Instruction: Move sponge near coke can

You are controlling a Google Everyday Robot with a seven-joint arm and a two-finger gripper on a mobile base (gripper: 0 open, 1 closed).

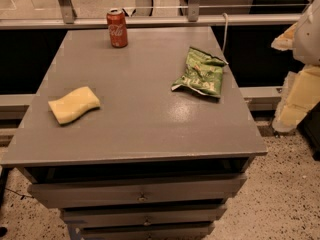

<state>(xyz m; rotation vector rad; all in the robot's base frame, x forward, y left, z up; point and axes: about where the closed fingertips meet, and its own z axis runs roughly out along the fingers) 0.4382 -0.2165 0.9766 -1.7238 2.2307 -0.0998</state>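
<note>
Pincer (299,96) at the far right edge of view, partly cut off, pointing down-left.

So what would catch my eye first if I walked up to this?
Probably the red can, upright at the far edge of the grey cabinet top, and the yellow sponge lying well apart from it near the front left. A crumpled green snack bag lies on the right, and the robot's gripper hangs beyond the cabinet's right side, touching nothing.

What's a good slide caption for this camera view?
Gripper hangs right of the table; sponge front-left, coke can upright at back, snack bag right.
</note>
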